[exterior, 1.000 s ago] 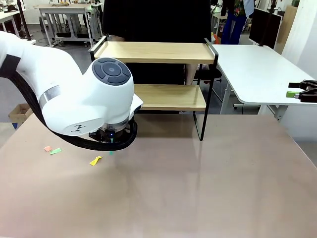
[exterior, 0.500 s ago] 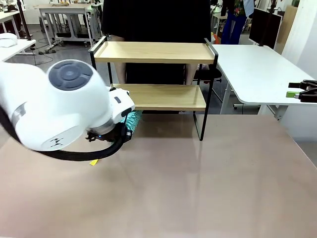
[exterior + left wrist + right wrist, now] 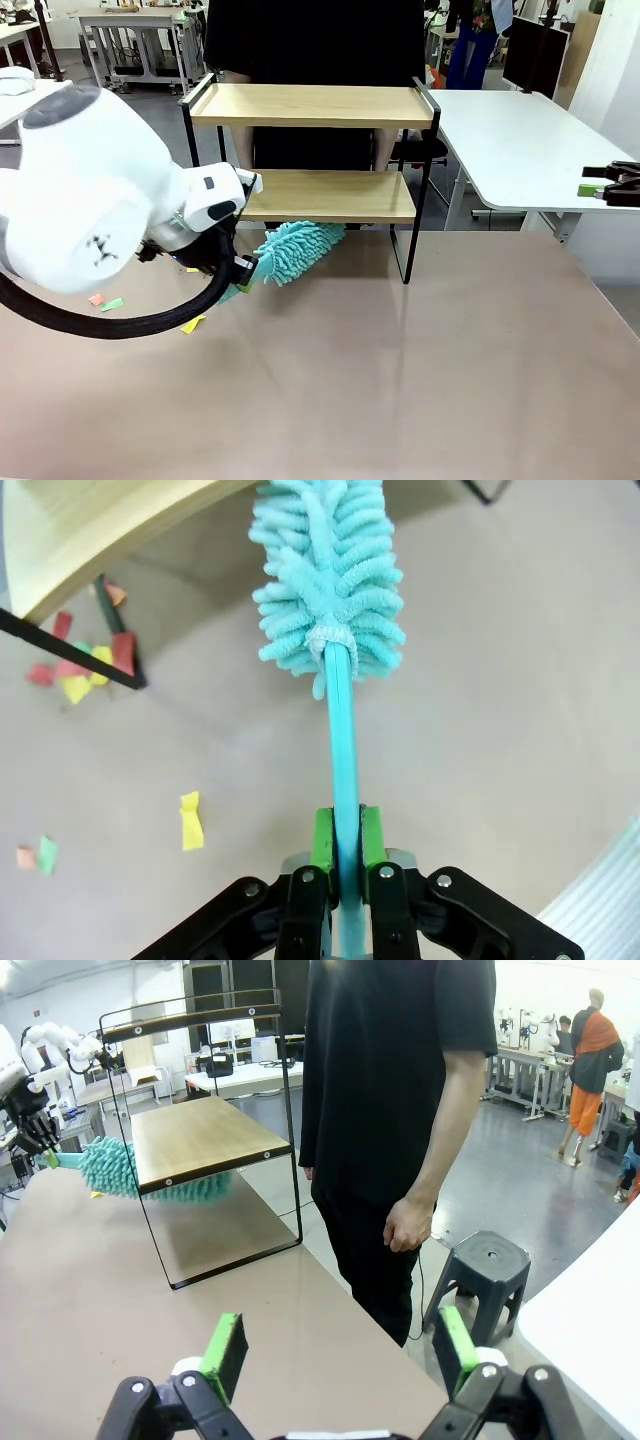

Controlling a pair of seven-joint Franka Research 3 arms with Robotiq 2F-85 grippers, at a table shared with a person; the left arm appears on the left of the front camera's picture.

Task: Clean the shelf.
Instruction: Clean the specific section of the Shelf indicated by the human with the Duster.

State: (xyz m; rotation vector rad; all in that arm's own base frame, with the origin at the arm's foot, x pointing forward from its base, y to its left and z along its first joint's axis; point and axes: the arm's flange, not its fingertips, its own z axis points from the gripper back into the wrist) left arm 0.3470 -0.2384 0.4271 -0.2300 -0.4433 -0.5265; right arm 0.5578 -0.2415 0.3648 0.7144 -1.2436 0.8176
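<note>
One duster, one shelf, two hands at the brown surface [image 3: 420,380].

The left hand [image 3: 346,832] is clamped on the thin handle of one teal duster [image 3: 330,570]; the right hand [image 3: 340,1350] has its green pads spread wide, nothing between them. Three paper scraps [image 3: 190,820] lie loose on the surface, with a cluster more by a black leg. The duster's fluffy head sits under the lower of the two wooden boards of the shelf [image 3: 310,105], at the surface's far edge. One person [image 3: 395,1070] in black stands behind it.
</note>
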